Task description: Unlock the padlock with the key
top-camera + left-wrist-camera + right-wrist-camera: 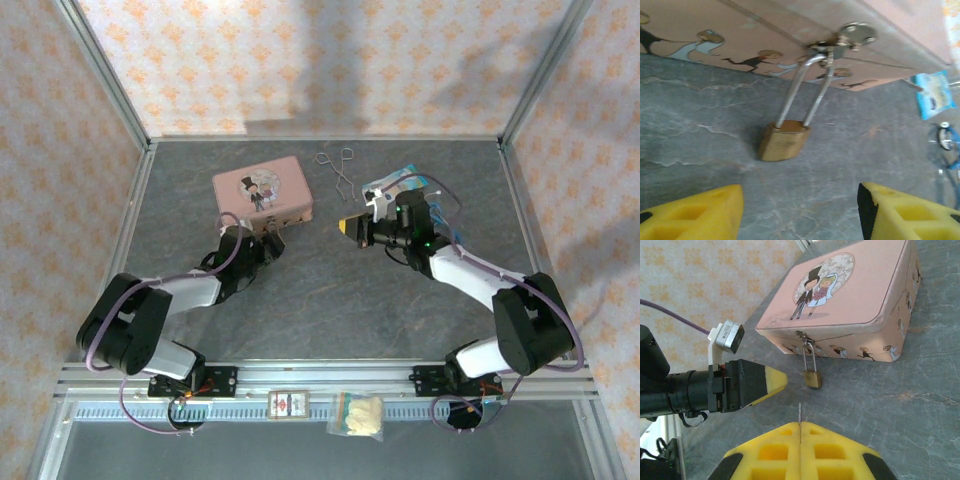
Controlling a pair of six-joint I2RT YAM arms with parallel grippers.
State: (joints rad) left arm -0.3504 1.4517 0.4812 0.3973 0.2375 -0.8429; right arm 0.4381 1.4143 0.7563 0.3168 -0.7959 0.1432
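padlock (pixel 784 142) hangs by its silver shackle (pixel 805 90) from the hasp (pixel 840 42) on the front wall of the pink tin (pixel 840 300). its brass body rests tilted on the grey table (pixel 700 130), and both shackle legs sit in the body. left gripper (pixel 800 215) is released: its yellow fingers (pixel 695 215) stand well apart, just in front of the padlock and not touching it. from the right wrist it shows side-on, its tip near the padlock. right gripper (pixel 800 427) is clenched, pads pressed together, with the key (pixel 800 412) pinched between them. only the key's thin metal edge shows, poking out toward the padlock and apart from it. from above, the two grippers face each other in front of the tin. a blue packet (pixel 400 183) lies by the right arm, and wire tongs (pixel 337 165) lie beside the tin.
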